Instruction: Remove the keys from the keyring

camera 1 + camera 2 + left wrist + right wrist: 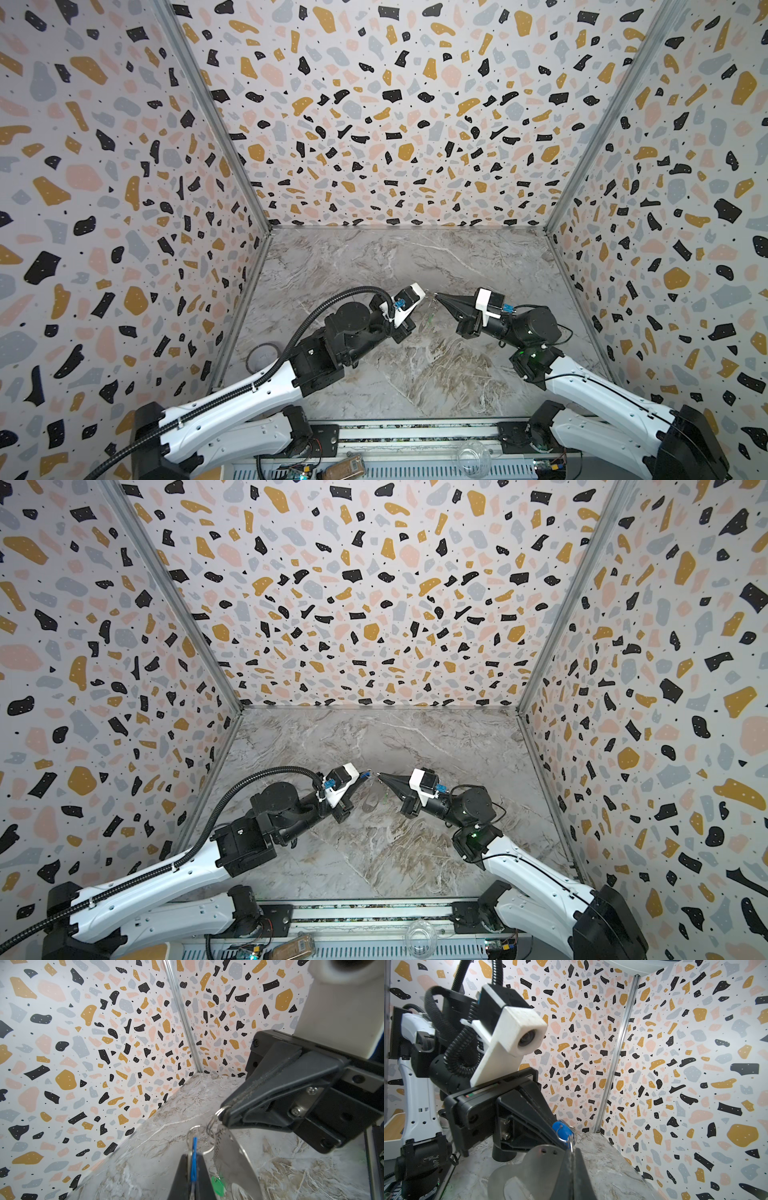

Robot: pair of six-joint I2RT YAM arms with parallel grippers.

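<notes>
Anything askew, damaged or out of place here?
Nothing stands out. The left gripper pinches the blue tag, the right gripper a small metal ring, and the green tag hangs free above the table.

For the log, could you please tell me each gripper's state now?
Left gripper: closed on the blue tag.
Right gripper: closed on the keyring's small ring.

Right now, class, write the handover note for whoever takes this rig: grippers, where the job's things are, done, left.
Left gripper: jaws shut on the blue oblong plastic key tag.
Right gripper: jaws shut on a small metal ring link of the flat grey keyring, which hangs between the arms.
Green oblong plastic key tag dangles from it.
Done: grips set, neither tag off. Left: free both.
</notes>
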